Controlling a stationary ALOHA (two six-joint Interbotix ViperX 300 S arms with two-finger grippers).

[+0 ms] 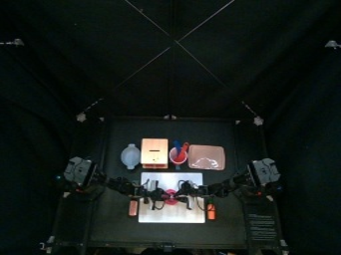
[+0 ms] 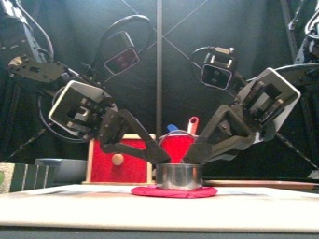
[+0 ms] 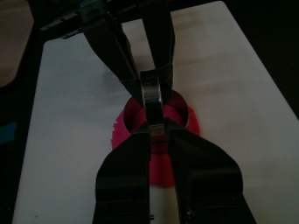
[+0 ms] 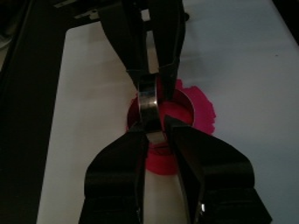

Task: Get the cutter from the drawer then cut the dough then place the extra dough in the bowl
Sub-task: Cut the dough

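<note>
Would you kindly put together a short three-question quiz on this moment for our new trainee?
1. True or false: the round metal cutter stands on the flat red dough disc.
2. Whose fingers are closed on the cutter: A) the left gripper only, B) the right gripper only, C) both?
3. Fill in: the dough lies on the ____.
Key: 1 true; 2 C; 3 white cutting board.
</note>
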